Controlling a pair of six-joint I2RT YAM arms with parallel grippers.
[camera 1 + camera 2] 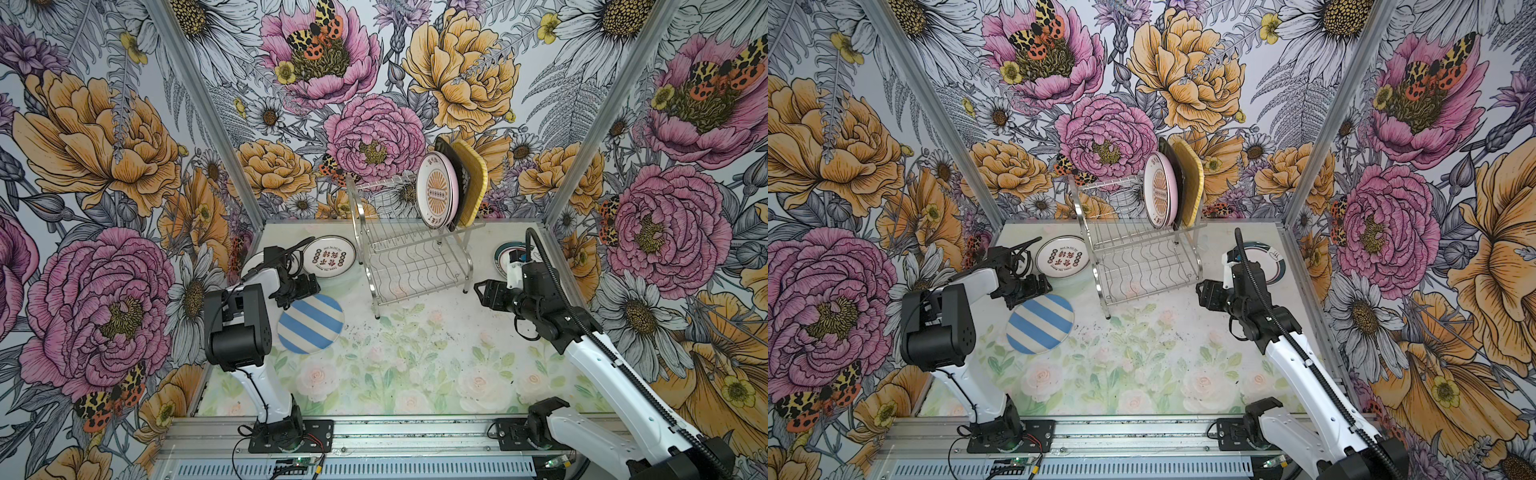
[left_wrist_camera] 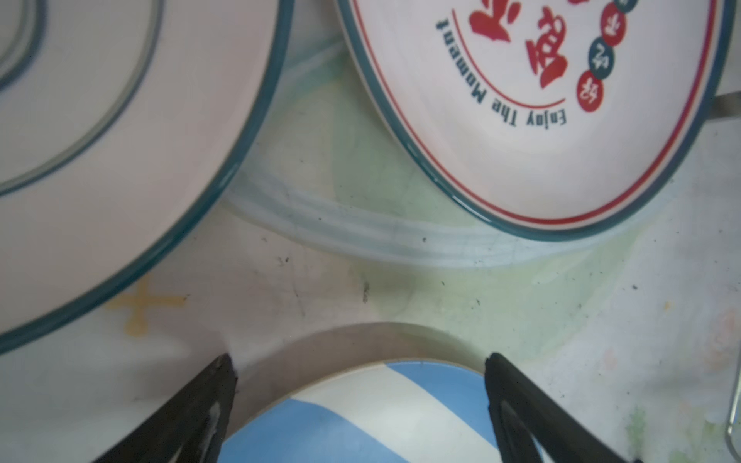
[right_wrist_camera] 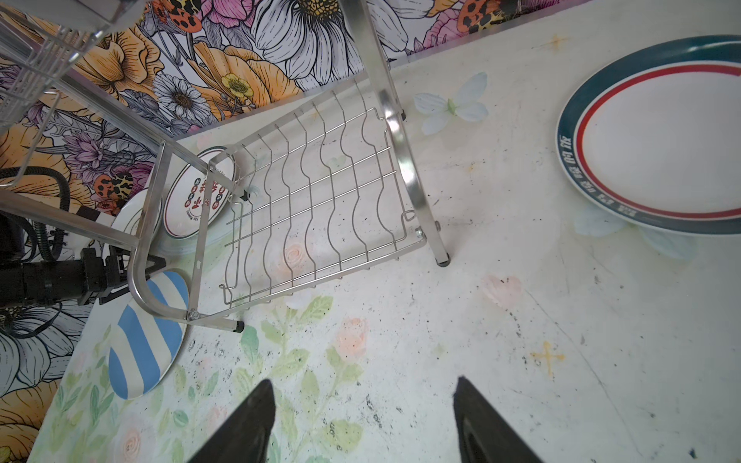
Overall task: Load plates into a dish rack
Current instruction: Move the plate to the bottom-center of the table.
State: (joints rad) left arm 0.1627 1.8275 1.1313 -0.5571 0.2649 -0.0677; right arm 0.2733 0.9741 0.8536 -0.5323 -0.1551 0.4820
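Rack (image 1: 415, 266) lengthwise left-to-right, plates (image 1: 436, 189) on edge facing left — left end effector (image 2: 359, 358) released, right end effector (image 3: 364, 381) released

Bold floral walls (image 1: 104, 166), tabletop (image 1: 415, 374) — pale roses

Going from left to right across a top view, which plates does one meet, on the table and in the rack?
Ringed white plate → striped plate → red-lettered plate → sunburst plate → black plate → yellow plate → teal-rimmed plate.
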